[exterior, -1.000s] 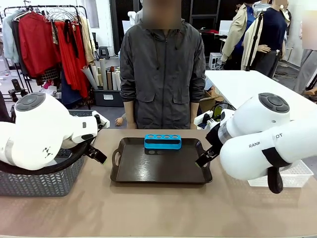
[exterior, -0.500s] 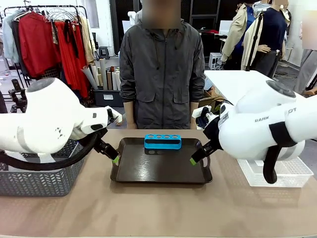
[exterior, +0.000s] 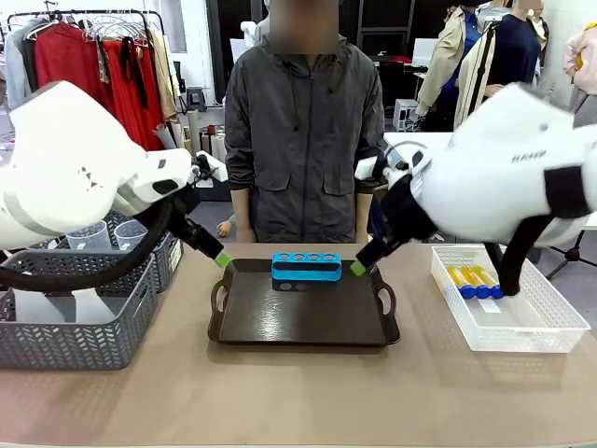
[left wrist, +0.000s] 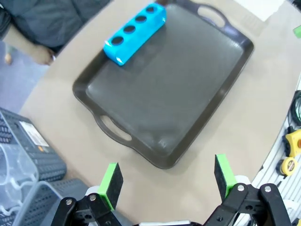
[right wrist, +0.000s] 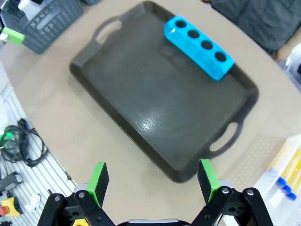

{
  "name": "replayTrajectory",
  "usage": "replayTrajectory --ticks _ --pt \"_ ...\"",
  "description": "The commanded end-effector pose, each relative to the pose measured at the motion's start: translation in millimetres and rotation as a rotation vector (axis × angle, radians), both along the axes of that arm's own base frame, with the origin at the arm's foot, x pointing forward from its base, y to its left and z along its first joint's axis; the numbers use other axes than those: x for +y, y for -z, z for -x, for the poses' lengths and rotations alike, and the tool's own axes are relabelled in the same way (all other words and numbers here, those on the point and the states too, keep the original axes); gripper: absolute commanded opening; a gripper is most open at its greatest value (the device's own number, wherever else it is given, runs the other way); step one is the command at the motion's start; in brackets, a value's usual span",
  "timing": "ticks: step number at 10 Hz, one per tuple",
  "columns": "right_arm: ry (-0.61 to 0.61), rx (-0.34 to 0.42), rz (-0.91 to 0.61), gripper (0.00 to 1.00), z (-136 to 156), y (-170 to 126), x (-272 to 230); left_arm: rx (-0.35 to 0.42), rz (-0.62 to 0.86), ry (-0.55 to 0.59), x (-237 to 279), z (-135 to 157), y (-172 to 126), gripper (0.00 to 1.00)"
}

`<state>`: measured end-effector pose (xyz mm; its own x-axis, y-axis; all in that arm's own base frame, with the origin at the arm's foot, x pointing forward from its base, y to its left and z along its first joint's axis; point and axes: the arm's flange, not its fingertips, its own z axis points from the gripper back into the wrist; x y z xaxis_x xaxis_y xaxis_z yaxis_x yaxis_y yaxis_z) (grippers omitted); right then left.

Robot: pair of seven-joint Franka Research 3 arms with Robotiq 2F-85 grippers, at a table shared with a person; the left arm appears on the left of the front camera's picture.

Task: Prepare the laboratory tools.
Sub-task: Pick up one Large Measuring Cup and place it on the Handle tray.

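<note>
Left pincer and right pincer spread; blue rack in dark tray, yellow tubes in white basket.

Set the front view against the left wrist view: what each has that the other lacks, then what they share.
Front view: the yellow tubes in the white basket, red clothes on a rail behind. Left wrist view: yellow parts and cables past the table's edge. Shared: the blue rack on the dark tray, a grey basket, the open left gripper.
</note>
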<state>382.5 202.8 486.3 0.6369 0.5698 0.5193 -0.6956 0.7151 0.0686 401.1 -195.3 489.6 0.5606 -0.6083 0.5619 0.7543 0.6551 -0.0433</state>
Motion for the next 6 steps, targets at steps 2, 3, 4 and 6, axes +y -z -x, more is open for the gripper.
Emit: replayTrajectory --ticks 2,3,4,6 --pt "-0.055 -0.047 -0.044 1.0 -18 -46 -15 -0.068 0.035 0.05 -1 -5 -27 1.0" --pt "-0.08 -0.066 -0.059 1.0 -22 -61 -19 -0.083 0.052 0.052 1 -8 -41 1.0" --pt "-0.093 -0.086 -0.074 1.0 -27 -73 -23 -0.104 0.066 0.061 3 -10 -54 1.0" --pt "-0.108 -0.126 -0.095 1.0 -33 -91 -35 -0.147 0.084 0.061 7 -10 -81 1.0"
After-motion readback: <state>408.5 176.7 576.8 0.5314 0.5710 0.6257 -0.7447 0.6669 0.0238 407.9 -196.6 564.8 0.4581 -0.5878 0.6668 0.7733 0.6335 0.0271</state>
